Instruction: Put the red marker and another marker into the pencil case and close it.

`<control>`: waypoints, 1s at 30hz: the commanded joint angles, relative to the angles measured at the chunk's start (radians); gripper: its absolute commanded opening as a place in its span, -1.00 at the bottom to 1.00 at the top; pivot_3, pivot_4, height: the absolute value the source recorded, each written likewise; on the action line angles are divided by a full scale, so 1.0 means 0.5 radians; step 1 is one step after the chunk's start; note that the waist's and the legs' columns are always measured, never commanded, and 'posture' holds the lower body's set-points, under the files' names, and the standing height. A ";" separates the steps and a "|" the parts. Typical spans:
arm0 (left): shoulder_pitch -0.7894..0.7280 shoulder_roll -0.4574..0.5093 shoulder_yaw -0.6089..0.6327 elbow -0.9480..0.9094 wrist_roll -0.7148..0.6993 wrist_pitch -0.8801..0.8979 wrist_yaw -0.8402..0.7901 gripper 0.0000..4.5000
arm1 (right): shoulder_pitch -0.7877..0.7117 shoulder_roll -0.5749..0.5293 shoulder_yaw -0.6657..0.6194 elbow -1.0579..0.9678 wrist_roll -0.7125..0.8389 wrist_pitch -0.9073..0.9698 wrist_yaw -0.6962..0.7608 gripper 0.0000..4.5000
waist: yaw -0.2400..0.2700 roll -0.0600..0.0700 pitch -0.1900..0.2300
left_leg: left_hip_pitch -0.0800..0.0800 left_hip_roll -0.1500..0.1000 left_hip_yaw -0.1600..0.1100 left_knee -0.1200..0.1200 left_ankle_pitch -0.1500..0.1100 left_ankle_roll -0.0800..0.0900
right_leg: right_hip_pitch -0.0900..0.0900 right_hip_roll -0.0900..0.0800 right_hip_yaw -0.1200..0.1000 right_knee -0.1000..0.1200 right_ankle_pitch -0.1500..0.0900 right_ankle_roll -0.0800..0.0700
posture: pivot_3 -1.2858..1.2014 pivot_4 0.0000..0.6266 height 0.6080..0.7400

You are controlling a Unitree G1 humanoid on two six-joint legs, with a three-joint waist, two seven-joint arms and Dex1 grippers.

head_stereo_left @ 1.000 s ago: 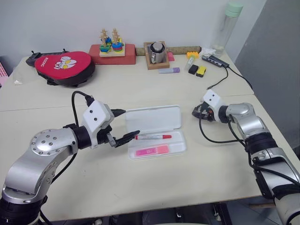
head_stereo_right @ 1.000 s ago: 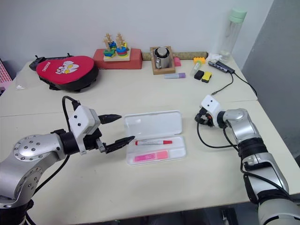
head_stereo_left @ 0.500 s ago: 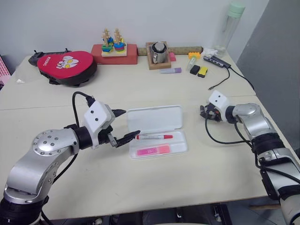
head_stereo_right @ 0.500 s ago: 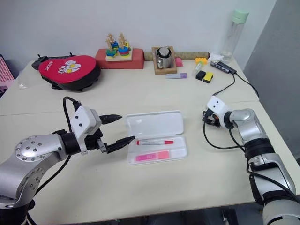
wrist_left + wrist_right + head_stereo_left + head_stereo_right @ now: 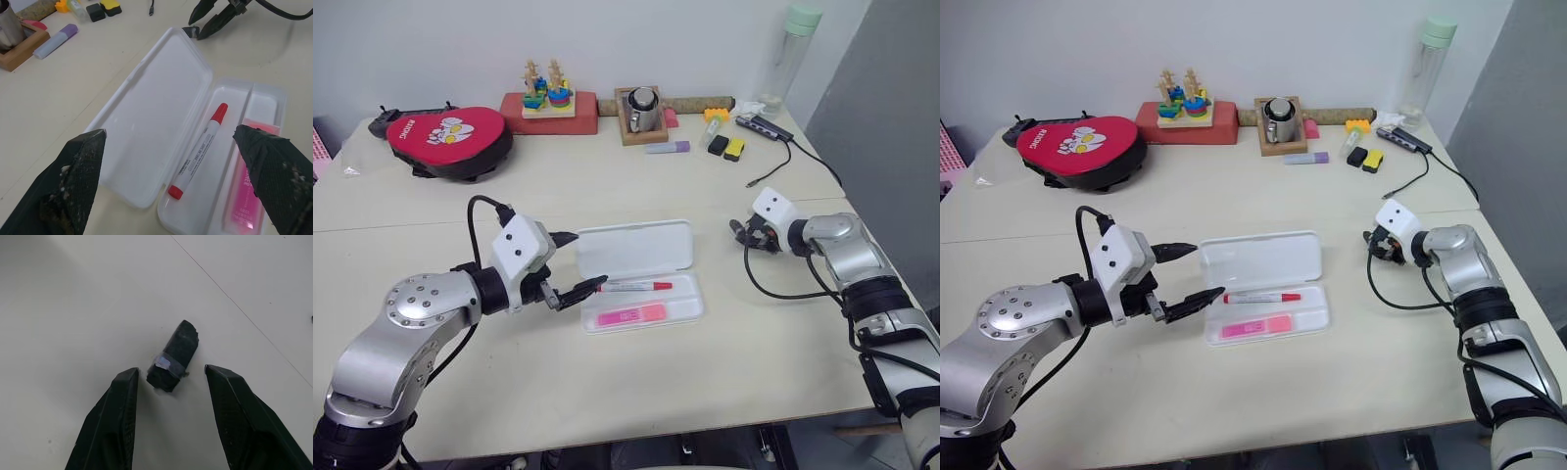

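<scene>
White pencil case [image 5: 636, 245], red-capped red marker [image 5: 634, 286] (barrel white).

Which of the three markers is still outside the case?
The purple marker lying beside the wooden tray; the red-capped and pink ones lie inside the open white case.

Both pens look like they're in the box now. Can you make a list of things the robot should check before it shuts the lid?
1. Red marker lies inside the tray of the pencil case: ok.
2. Pink highlighter lies in the tray beside it: ok.
3. Lid is lying open, flat on the table: ok, ready to flip.
4. Left end effector is open, at the case's end: ok.
5. Right end effector is away from the case, open: ok.
6. Whether either pen sticks up above the tray's rim: cannot tell.
</scene>
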 commanded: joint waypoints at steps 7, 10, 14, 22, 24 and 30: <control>-0.012 0.000 0.000 -0.029 0.016 -0.032 0.017 0.98 | -0.054 0.099 -0.141 0.067 0.119 0.298 -0.051 0.00 | -0.005 0.000 0.000 | 0.001 0.000 0.000 0.000 0.000 0.000 | 0.000 0.000 0.000 0.001 -0.001 0.002 | 0.03 -0.52 1.00; -0.005 -0.001 0.003 -0.035 0.014 -0.028 0.020 0.98 | -0.084 0.144 -0.204 0.120 0.177 0.401 -0.089 0.00 | -0.010 0.000 0.000 | 0.002 0.000 0.001 0.001 0.000 0.000 | 0.000 0.000 0.001 0.001 -0.001 0.002 | 0.03 -0.52 1.00; -0.002 0.000 0.002 -0.035 0.016 -0.027 0.021 1.00 | -0.093 0.170 -0.228 0.099 0.203 0.446 -0.088 -0.23 | -0.012 0.000 0.000 | 0.002 0.000 0.001 0.001 0.000 0.000 | 0.000 0.000 0.001 0.002 -0.001 0.003 | 0.03 -0.52 1.00; -0.006 -0.006 -0.006 -0.032 0.024 -0.030 0.021 1.00 | -0.084 0.168 -0.229 0.025 0.231 0.488 -0.068 -0.87 | -0.013 0.000 0.000 | 0.002 0.000 0.001 0.001 0.000 0.000 | 0.000 0.001 0.001 0.002 -0.001 0.003 | 0.03 -0.52 1.00; -0.006 -0.008 -0.006 -0.033 0.024 -0.028 0.022 1.00 | -0.083 0.165 -0.230 0.015 0.236 0.493 -0.068 -0.88 | -0.013 0.000 0.000 | 0.002 0.000 0.001 0.000 0.000 0.000 | 0.000 0.001 0.001 0.001 -0.002 0.003 | 0.03 -0.52 1.00; 0.003 -0.006 0.002 -0.040 0.025 -0.022 0.019 1.00 | -0.009 0.057 -0.200 -0.241 0.297 0.519 0.165 -0.88 | -0.008 0.001 0.000 | 0.001 0.000 0.001 0.000 0.000 0.000 | 0.000 0.001 0.001 0.000 -0.002 0.003 | 0.03 -0.52 1.00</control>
